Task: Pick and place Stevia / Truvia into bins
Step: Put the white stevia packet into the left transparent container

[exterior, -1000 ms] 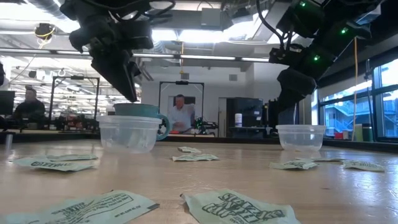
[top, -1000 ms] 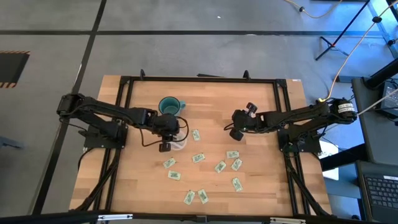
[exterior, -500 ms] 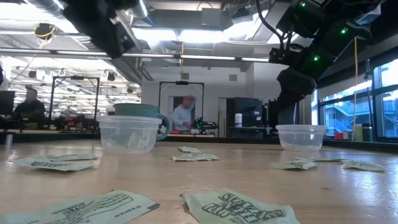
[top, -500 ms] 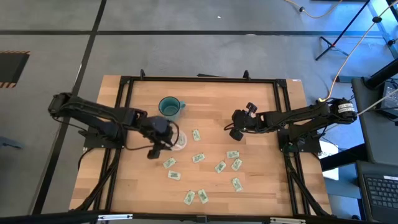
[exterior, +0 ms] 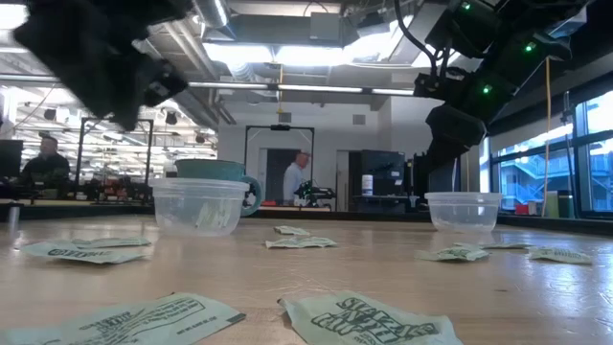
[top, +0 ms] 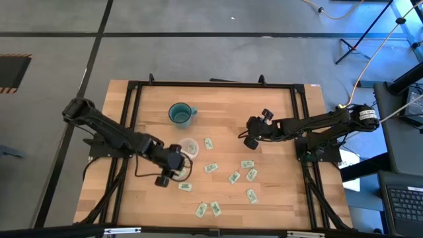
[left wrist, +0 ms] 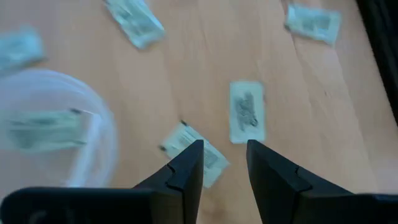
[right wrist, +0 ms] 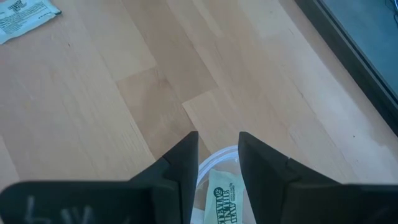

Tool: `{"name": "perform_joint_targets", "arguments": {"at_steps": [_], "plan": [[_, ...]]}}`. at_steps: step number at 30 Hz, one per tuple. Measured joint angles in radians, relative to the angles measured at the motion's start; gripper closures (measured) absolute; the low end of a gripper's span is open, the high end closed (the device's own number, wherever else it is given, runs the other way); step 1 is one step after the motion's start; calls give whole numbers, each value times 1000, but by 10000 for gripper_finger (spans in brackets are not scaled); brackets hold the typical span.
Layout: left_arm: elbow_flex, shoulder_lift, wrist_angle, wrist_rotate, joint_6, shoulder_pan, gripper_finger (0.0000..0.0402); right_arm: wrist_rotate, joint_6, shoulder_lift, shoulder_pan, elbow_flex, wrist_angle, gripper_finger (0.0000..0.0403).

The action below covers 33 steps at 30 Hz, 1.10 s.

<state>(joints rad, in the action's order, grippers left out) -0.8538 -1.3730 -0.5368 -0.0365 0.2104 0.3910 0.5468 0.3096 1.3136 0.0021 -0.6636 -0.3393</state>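
Observation:
Several white-and-green Stevia sachets (top: 234, 177) lie flat on the wooden table, mostly in its near middle. One clear cup (top: 190, 147) stands left of centre and has a sachet (left wrist: 46, 129) in it. My left gripper (top: 177, 170) is open and empty, hovering just nearer than that cup, over a sachet (left wrist: 194, 153). The other clear cup (exterior: 464, 211) stands under my right gripper (top: 250, 141), which is open and empty above the rim (right wrist: 214, 158). A sachet (right wrist: 222, 200) lies inside this cup.
A teal mug (top: 180, 114) with a handle stands beyond the left cup. A black frame (top: 211, 84) runs around the table's edges. More sachets (top: 208, 209) lie near the front edge. A person (exterior: 299, 178) stands in the room behind the table.
My left gripper has swung away from above the left cup toward the table's near edge and now hovers over the sachets just in front of the cup. The cups and the sachets have stayed in place.

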Motion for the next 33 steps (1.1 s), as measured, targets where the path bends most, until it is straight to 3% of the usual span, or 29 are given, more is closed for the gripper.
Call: {"name": "perform_joint_targets", "arguments": {"at_steps": [10,33], "plan": [[0,-139,24,146,110,62,317,0,-2,0,0,0,-1,285],[-6,-328,8,116,213,85,330,0,-1,0,0,0,16,285]]}}
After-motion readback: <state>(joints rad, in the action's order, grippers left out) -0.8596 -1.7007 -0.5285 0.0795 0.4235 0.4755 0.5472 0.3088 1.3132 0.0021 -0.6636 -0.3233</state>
